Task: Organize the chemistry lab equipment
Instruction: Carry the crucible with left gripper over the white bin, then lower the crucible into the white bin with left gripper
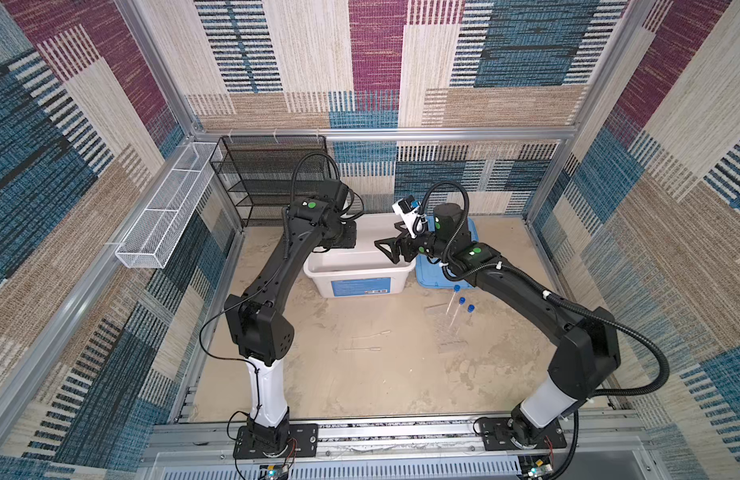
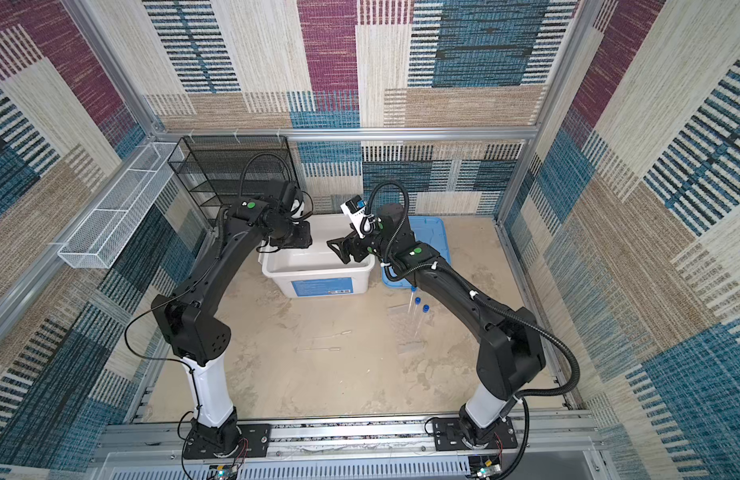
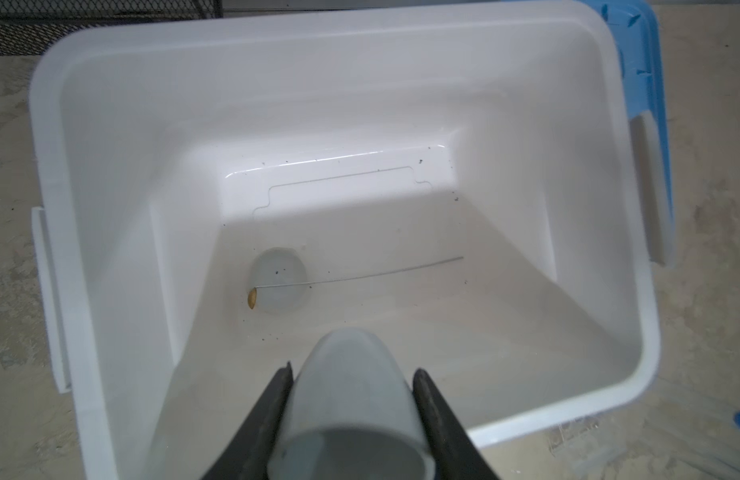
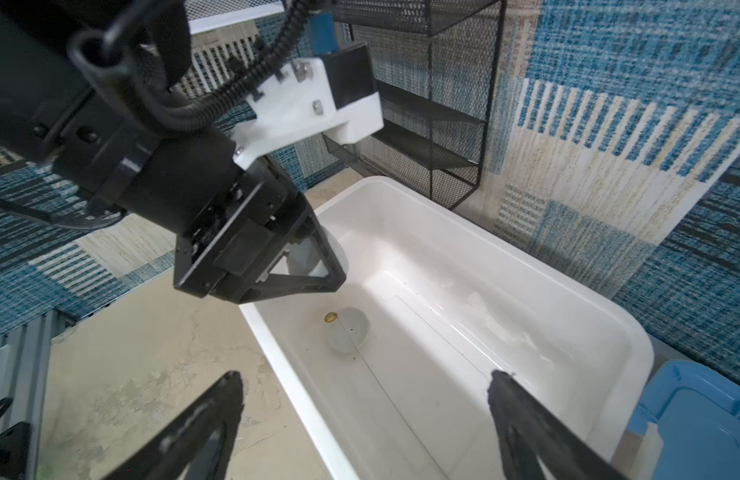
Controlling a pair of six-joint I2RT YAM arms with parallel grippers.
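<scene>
My left gripper (image 3: 351, 370) is shut on a small white bowl (image 3: 351, 407) and holds it above the open white bin (image 3: 252, 58). A shallow clear dish (image 3: 279, 278) rests on the bin's floor, with the brass-tipped rod (image 3: 381, 272) lying across it. My right gripper (image 4: 364, 380) hangs open and empty over the bin's near rim; in a top view it (image 1: 387, 245) is at the bin's right end. On the table to the right, three blue-capped tubes (image 1: 457, 311) stand in the clear rack (image 1: 449, 336). Two thin pipettes (image 1: 366, 343) lie mid-table.
The bin's blue lid (image 1: 428, 276) lies flat to the right of the bin, under my right arm. A black mesh shelf (image 1: 272, 178) stands at the back left, with a white wire basket (image 1: 169, 212) on the left wall.
</scene>
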